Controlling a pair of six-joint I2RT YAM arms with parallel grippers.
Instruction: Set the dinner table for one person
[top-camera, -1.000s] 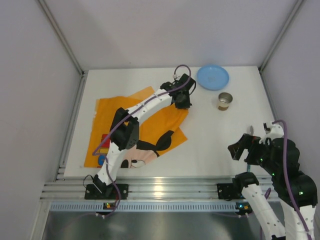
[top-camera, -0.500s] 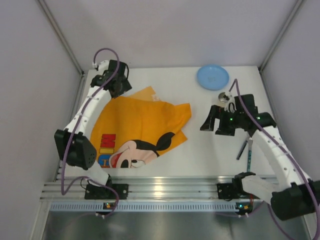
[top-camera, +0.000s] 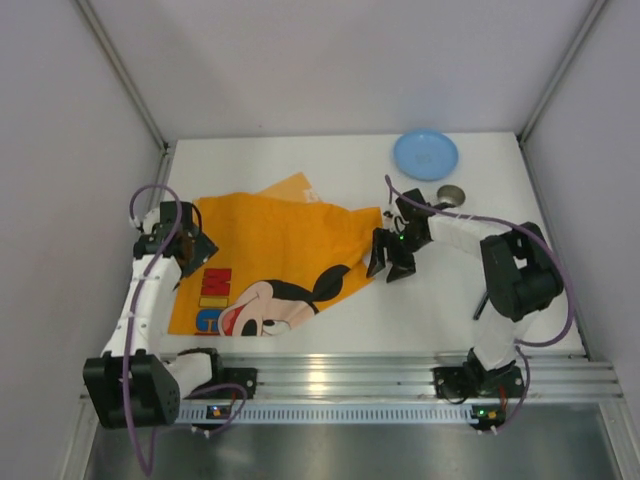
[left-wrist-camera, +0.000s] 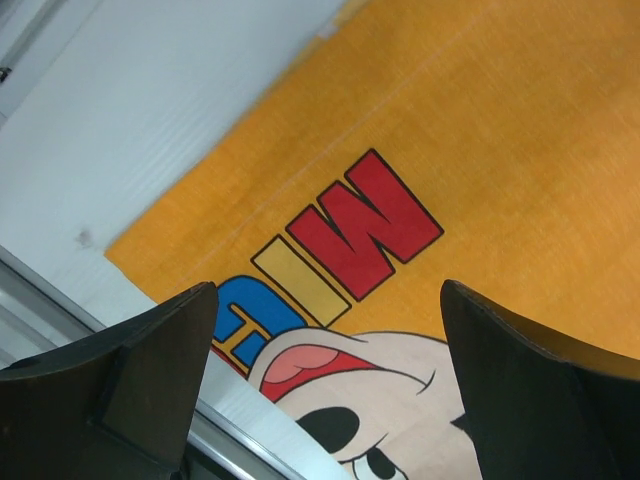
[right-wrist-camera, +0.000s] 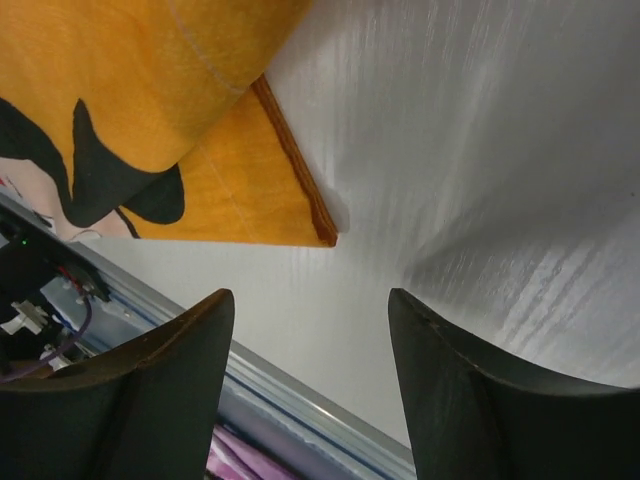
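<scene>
Table (top-camera: 430, 300) holds one T-shirt (top-camera: 280, 240), one blue plate (top-camera: 425, 155), one metal cup (top-camera: 452, 193).

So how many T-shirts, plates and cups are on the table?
T-shirt: 1
Plate: 1
Cup: 1
Total: 3

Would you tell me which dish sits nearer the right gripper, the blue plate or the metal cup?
The metal cup: it stands closer to the right gripper, while the blue plate lies farther back near the far edge.
</scene>
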